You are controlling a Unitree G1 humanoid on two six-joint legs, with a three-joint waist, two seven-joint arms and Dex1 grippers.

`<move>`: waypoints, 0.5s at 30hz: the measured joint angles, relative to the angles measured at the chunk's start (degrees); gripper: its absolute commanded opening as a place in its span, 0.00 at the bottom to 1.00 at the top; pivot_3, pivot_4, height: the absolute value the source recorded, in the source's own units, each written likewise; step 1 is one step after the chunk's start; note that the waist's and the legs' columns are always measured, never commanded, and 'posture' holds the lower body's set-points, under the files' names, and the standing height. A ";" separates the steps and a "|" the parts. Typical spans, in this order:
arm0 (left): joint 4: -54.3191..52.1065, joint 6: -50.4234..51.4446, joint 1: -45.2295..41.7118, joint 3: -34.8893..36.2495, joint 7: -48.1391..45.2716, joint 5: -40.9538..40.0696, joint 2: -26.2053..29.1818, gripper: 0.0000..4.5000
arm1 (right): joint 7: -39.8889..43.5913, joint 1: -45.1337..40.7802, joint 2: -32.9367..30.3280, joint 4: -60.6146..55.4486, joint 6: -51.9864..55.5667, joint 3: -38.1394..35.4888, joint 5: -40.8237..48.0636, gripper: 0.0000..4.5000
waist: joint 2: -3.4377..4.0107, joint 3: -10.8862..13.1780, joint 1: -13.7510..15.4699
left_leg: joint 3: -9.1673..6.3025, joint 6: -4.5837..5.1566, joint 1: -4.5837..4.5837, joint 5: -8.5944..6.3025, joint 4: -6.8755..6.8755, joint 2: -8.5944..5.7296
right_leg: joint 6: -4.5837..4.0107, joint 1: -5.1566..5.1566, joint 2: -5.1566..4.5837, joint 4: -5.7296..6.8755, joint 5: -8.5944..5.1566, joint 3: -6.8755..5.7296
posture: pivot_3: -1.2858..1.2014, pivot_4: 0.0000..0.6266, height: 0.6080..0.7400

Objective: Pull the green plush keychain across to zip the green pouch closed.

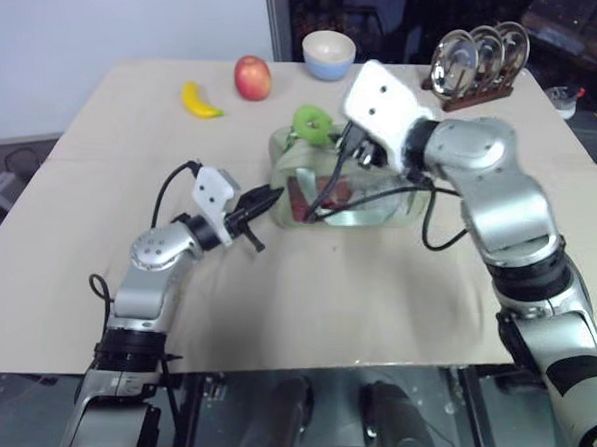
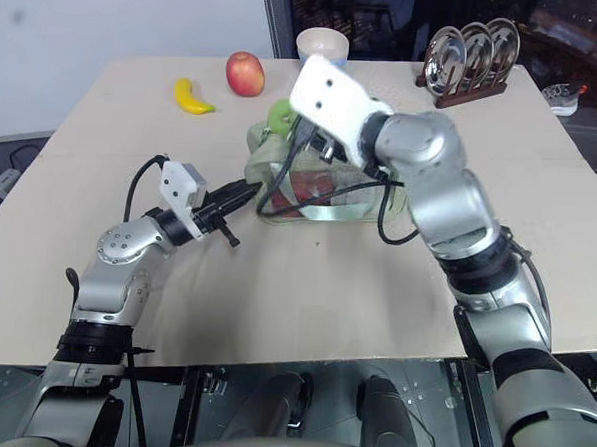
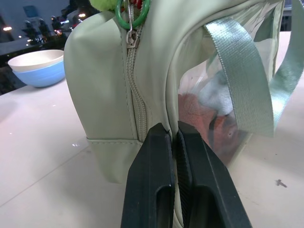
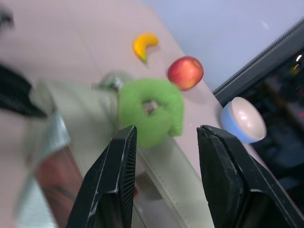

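The green pouch (image 1: 290,163) stands mid-table, its clear window toward me and its strap handles loose. The green plush keychain (image 1: 311,122), a fuzzy lime ring, rests on top at the pouch's left end, hanging from the zipper pull (image 3: 131,38). My left gripper (image 1: 269,198) comes in low from the left and is shut on the fabric at that end of the pouch (image 3: 104,95), its fingers (image 3: 152,156) pinched together beside the zipper seam. Above the pouch my right gripper (image 4: 166,130) is open. The plush (image 4: 149,111) lies just beyond its fingertips, and nothing is between them.
A yellow banana (image 1: 200,101), a red apple (image 1: 252,78) and a blue-and-white bowl (image 1: 328,55) lie at the table's far side. A wooden rack of metal plates (image 1: 477,58) stands at the far right. A black cable hangs from the right wrist across the pouch.
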 measured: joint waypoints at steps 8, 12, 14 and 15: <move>-0.22 -0.70 0.17 -0.08 0.23 0.98 -0.13 0.00 | -0.97 -2.11 -0.94 6.47 -16.21 6.39 -8.95 0.45 | 0.00 0.00 0.00 | 0.00 0.00 0.01 0.00 -0.01 0.00 | 0.00 -0.01 0.02 0.00 0.00 0.00 | 0.52 0.24 1.00; -0.36 -1.15 0.45 -0.07 0.23 1.02 -0.19 0.00 | -1.54 -2.49 -1.19 9.81 -21.40 7.16 -12.87 0.45 | 0.00 0.00 0.02 | 0.00 -0.01 0.01 0.00 -0.01 0.01 | 0.00 -0.01 0.04 0.00 0.00 0.00 | 0.52 0.24 1.00; -0.36 -1.29 0.50 -0.07 0.21 1.06 -0.21 0.00 | -1.60 -2.72 -1.16 11.41 -24.34 7.91 -15.14 0.45 | 0.00 0.00 -0.01 | 0.00 -0.01 0.01 0.01 -0.01 0.01 | 0.00 -0.01 0.04 0.00 0.00 0.01 | 0.52 0.24 1.00; -0.35 -1.39 0.56 -0.07 0.20 1.06 -0.21 0.00 | -1.56 -2.73 -1.03 11.79 -25.25 7.96 -15.82 0.45 | 0.00 0.00 0.00 | 0.00 -0.01 0.01 0.01 -0.01 0.01 | 0.00 -0.01 0.05 0.00 0.00 0.00 | 0.52 0.24 1.00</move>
